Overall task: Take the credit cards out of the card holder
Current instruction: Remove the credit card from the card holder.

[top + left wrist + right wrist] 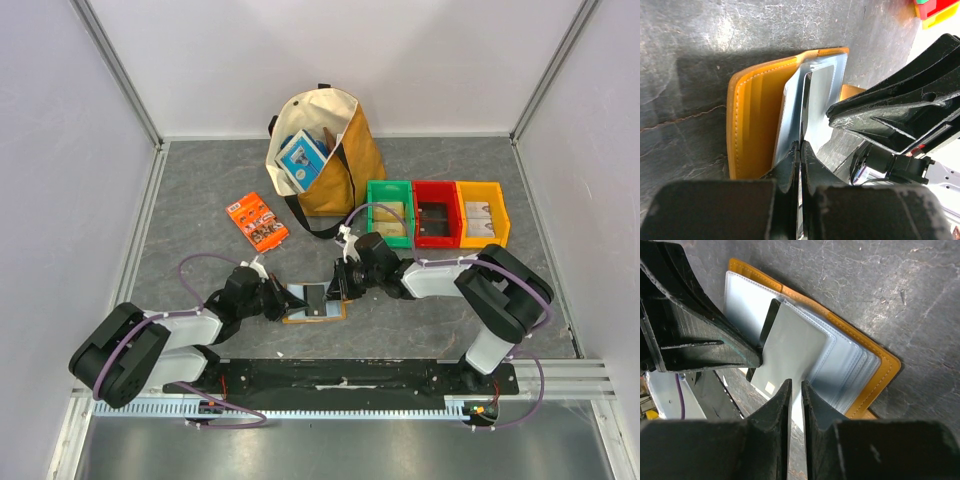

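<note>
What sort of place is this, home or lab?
Probably a robotics lab cell: white panels on aluminium framing enclose the grey table, two robot arms bolted at its edge, three coloured bins.

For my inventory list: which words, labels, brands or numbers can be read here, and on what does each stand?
No text can be read.
Flat orange printed packet: print too small.
Blue-and-white box in the cream-and-mustard canvas bag: print blurred.
Pale grey card in the orange-tan card holder: no writing shows.
</note>
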`<action>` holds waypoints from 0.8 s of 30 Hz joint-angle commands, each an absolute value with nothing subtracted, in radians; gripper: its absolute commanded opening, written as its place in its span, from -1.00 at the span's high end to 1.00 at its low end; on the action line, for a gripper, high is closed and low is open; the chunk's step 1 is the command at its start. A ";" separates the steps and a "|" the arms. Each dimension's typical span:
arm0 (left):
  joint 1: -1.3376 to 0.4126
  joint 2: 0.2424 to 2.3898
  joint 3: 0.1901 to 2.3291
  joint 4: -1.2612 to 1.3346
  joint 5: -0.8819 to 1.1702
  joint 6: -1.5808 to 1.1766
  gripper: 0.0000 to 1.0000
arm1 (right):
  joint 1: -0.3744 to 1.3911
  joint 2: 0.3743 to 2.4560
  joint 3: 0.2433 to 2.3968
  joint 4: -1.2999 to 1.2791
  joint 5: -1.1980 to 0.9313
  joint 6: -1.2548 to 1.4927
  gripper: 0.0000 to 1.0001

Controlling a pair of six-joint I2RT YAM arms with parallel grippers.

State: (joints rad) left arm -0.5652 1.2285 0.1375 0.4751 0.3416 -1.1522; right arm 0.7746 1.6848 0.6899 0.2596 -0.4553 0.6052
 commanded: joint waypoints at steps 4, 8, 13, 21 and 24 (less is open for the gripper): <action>-0.569 1.232 0.118 0.497 0.330 -1.187 0.96 | 0.770 1.726 0.650 0.238 -0.425 0.603 0.68; -0.568 1.221 0.103 0.495 0.327 -1.198 0.95 | 0.764 1.729 0.650 0.180 -0.377 0.586 0.87; -0.568 1.183 0.097 0.454 0.304 -1.203 0.94 | 0.762 1.736 0.678 0.062 -0.298 0.548 1.00; -0.568 1.180 0.092 0.419 0.287 -1.206 0.83 | 0.762 1.763 0.706 0.002 -0.250 0.503 1.00; -0.569 1.187 0.089 0.433 0.288 -1.210 0.80 | 0.762 1.766 0.704 0.002 -0.253 0.497 1.00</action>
